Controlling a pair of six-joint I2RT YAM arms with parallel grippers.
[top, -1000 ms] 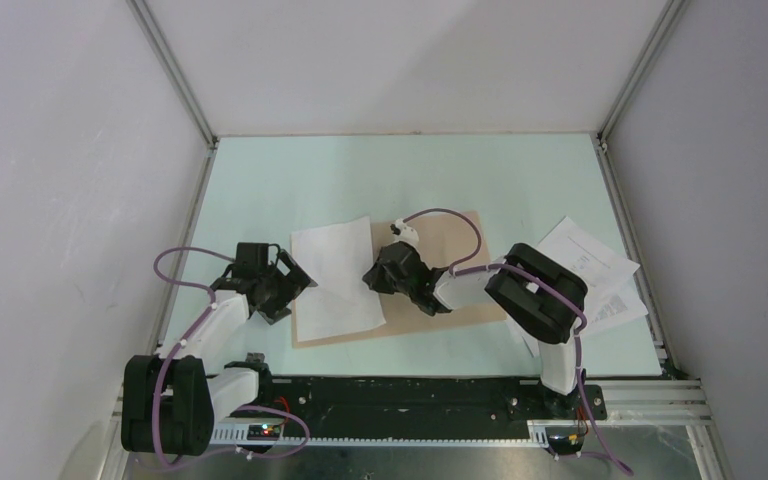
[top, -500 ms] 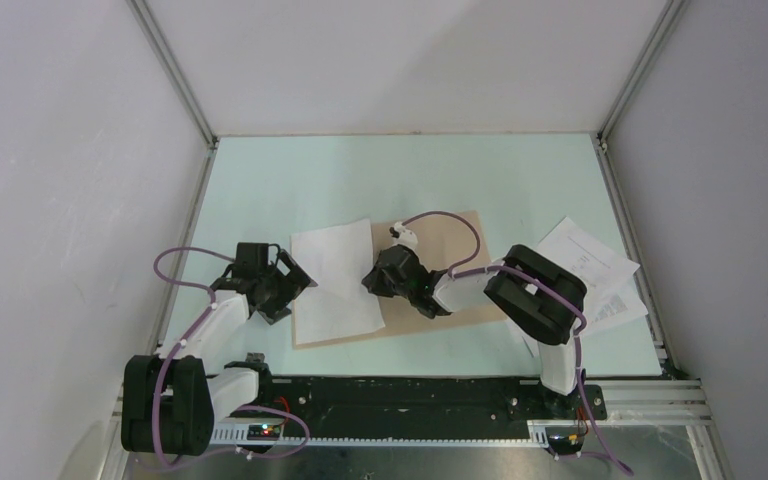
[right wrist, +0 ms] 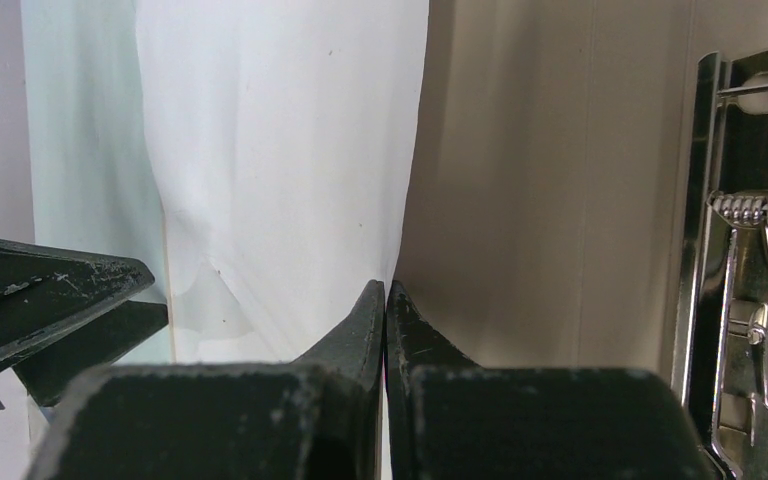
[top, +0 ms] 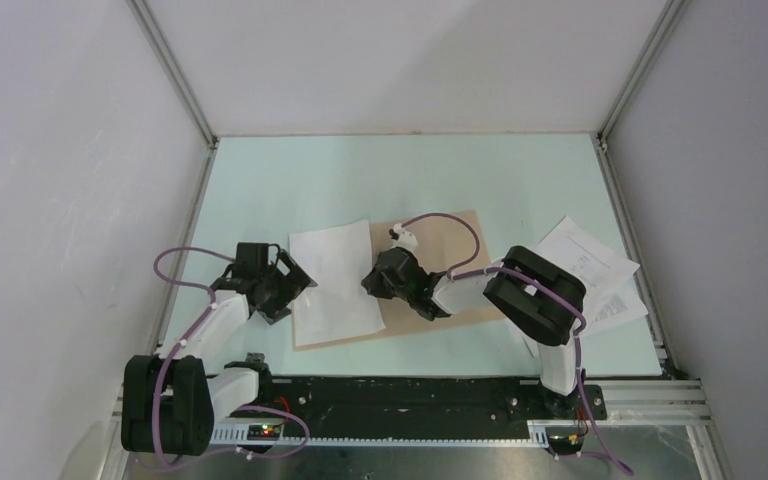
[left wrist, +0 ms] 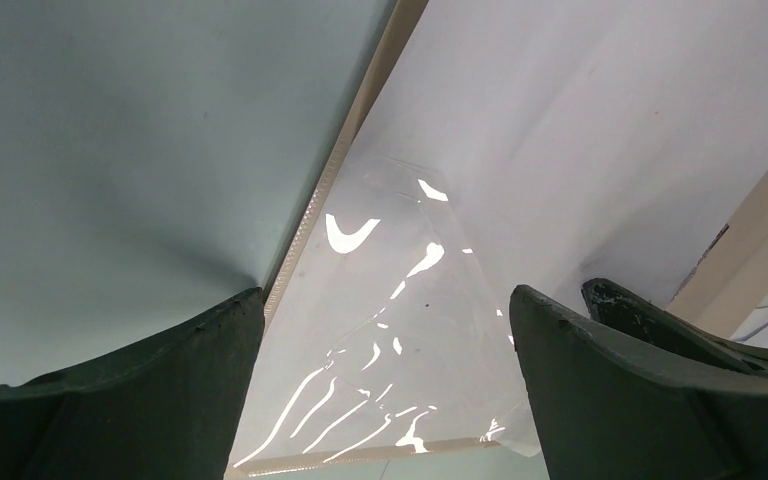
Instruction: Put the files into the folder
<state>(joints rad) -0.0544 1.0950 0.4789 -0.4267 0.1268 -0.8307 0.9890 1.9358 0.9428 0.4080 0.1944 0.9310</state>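
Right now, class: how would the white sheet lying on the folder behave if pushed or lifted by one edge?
Probably floppy: the white sheet shows a soft buckle near its edge. It lies flat and thin on the folder, so likely light; a push may crumple it rather than slide it.

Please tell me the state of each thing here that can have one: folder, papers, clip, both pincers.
folder: open, flat on the table.
white sheet: lying on the folder's left leaf.
other sheets: loose pile right of the folder, outside it.
metal clip: no sheet under it.
left pincer: open, at the sheet's left edge.
right pincer: shut, tips at the sheet's right edge.
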